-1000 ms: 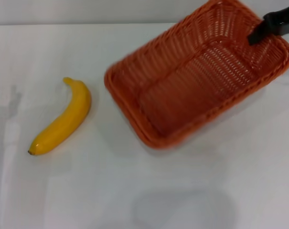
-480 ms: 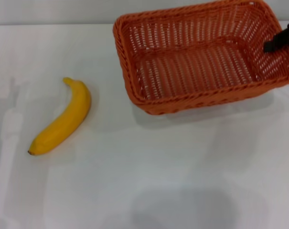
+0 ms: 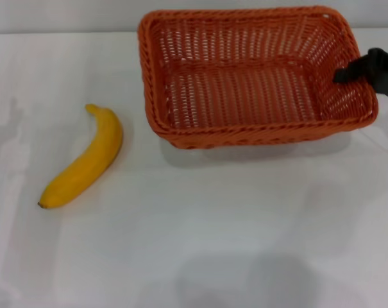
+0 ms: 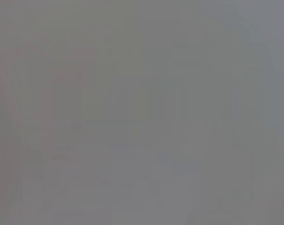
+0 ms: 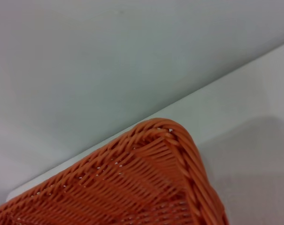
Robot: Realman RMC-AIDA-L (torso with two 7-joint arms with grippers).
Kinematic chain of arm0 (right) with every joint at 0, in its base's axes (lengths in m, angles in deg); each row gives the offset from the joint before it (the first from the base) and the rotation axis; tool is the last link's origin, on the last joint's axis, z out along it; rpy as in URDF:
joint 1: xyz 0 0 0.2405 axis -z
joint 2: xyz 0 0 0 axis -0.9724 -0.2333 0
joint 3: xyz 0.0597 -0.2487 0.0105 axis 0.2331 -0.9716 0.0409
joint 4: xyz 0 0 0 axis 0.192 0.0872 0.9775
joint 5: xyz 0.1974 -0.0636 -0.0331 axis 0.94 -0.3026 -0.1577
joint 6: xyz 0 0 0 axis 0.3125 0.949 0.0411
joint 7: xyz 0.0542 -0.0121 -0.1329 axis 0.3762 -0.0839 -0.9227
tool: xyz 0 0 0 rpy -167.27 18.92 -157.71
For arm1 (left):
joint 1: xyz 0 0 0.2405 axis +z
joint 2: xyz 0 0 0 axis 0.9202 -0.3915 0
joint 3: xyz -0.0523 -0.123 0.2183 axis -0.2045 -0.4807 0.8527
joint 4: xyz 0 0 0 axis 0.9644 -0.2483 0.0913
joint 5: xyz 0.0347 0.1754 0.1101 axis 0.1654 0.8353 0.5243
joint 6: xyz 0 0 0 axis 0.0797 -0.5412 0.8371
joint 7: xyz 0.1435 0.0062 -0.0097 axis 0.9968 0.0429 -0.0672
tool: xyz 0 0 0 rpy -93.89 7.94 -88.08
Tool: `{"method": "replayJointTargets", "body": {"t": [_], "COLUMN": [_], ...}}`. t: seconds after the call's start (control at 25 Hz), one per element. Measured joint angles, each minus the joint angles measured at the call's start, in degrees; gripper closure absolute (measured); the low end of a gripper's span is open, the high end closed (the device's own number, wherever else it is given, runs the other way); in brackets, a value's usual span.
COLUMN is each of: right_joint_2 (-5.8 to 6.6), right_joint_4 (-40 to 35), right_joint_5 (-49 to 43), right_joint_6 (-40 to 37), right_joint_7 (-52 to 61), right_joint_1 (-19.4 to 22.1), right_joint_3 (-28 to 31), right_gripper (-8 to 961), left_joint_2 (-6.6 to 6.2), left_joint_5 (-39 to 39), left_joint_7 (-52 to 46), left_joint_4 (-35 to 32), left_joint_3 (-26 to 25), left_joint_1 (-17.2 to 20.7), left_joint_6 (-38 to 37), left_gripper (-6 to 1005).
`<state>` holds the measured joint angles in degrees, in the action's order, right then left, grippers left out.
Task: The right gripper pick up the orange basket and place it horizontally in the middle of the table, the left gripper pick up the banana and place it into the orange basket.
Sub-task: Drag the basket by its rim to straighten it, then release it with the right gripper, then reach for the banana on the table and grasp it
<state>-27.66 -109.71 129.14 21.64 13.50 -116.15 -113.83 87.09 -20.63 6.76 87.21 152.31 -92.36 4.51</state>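
The orange basket (image 3: 245, 96) lies lengthwise across the far middle-right of the white table (image 3: 200, 231), open side up and with nothing in it. My right gripper (image 3: 357, 72) is at its right-hand short wall, shut on the braided rim, with one black finger reaching inside. In the right wrist view, one corner of the orange basket (image 5: 146, 178) shows close up against the table edge. Well to the left of the basket, the yellow banana (image 3: 84, 160) lies on the table, its dark tip toward me. The left gripper is out of view, and the left wrist view is plain grey.
A pale wall (image 3: 65, 16) runs behind the table's far edge, just past the basket. Bare white tabletop stretches between banana and basket and across the whole near half.
The basket has swung from a diagonal tilt to lie straight across the table and shifted a little left. My right gripper came down and toward me with it. The banana has not moved.
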Motion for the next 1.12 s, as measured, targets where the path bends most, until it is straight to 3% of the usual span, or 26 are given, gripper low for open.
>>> {"method": "replayJointTargets", "body": {"t": [0.16,0.28,0.72,0.8,0.92,1.12], "right_joint_2": [-0.03,-0.05,-0.52,-0.32,0.21,0.25], "right_joint_4": [0.84,1.17,0.16,-0.38,-0.82,-0.03], "right_joint_5": [2.41,6.16,21.15,22.29,22.60,24.25], "right_joint_6": [-2.12,-3.73,-7.45,-8.35,-9.57,-10.80], "right_joint_7": [0.41,0.61,3.51,3.50,2.76,-7.42], "right_joint_1": [1.66,2.94,9.64,10.78,12.25,14.28], "right_joint_3": [-1.99,-5.01,-19.40,-20.38,-18.92,-7.21], "right_gripper": [802,687,563,474,340,298], "left_joint_2": [-0.98,-1.26,-2.79,-2.91,-2.80,-0.55], "left_joint_5": [-0.04,-0.07,-0.13,-0.13,-0.17,-3.16], "left_joint_7": [-2.56,-4.27,-7.20,-7.51,-7.43,-7.10], "left_joint_4": [0.66,1.53,1.67,1.69,1.82,3.30], "left_joint_3": [-0.20,-0.28,-0.33,-0.32,-0.31,-0.30], "left_joint_1": [0.30,0.46,0.65,0.78,0.92,1.07], "left_joint_6": [-0.07,-0.12,0.25,0.27,0.31,0.44], "left_gripper": [137,137,137,138,138,138]}}
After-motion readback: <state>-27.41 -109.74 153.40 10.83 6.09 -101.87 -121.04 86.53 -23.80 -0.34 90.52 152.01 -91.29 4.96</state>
